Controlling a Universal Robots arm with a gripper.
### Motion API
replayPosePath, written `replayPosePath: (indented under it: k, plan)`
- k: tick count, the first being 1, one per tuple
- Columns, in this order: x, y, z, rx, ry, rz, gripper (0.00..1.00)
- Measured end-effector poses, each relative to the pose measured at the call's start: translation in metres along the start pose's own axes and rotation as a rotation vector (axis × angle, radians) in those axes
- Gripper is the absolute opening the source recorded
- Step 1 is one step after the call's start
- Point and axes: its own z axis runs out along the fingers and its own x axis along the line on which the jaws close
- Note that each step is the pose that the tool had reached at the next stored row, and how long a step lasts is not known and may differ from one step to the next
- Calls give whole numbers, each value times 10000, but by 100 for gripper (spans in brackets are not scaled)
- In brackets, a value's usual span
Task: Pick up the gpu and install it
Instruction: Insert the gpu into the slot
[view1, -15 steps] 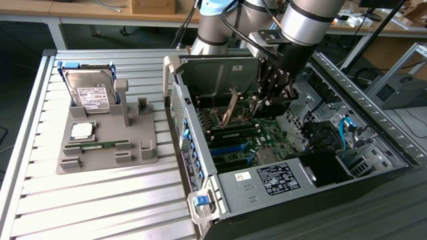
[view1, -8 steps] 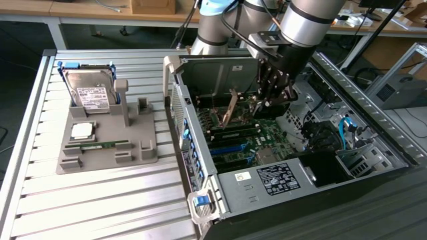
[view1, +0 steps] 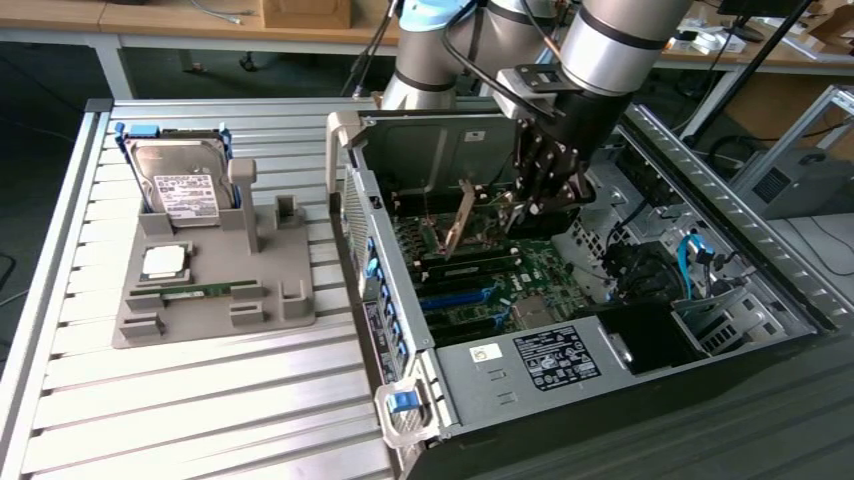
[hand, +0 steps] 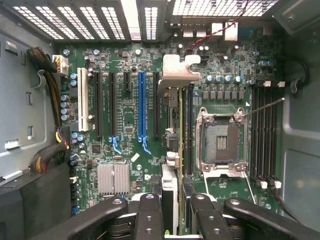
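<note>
Gripping gpu (hand: 176, 150) edge-on — between fingers (hand: 150, 215).

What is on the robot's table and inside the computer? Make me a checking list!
Surface: slatted metal table, carrying an open computer case.
Job's things: gpu seen edge-on above the motherboard, beside the blue slot; seating cannot be told.
Clutter: grey holder with a hard drive, a processor chip and a memory stick.
Grippers: gripper inside the case, fingers closed on the gpu.
Cables: wire bundle along the case wall; blue cable.
Surroundings: benches behind, with a cardboard box.
</note>
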Motion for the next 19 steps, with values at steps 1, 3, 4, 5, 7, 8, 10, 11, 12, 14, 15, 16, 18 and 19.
replayPosePath:
  k: [1,3,4,5,7,8,10,11,12,14,15,16,18,19]
  plan:
    - [1,0,3,0,0,1,27]
    - [3,0,6,0,0,0,27]
    - [4,0,8,1,0,0,27]
    - [4,0,10,0,0,0,27]
    - [11,1,24,0,0,0,27]
    - [17,1,34,0,0,0,27]
    - [28,1,51,0,0,0,27]
    - [40,3,58,0,-1,0,27]
    - [62,17,65,0,-1,0,27]
    - [81,44,82,1,0,-1,27]
    - [88,50,92,0,-1,-1,27]
    - [91,52,95,0,0,-1,27]
    - [94,54,98,0,0,0,27]
    - [96,54,100,0,0,0,27]
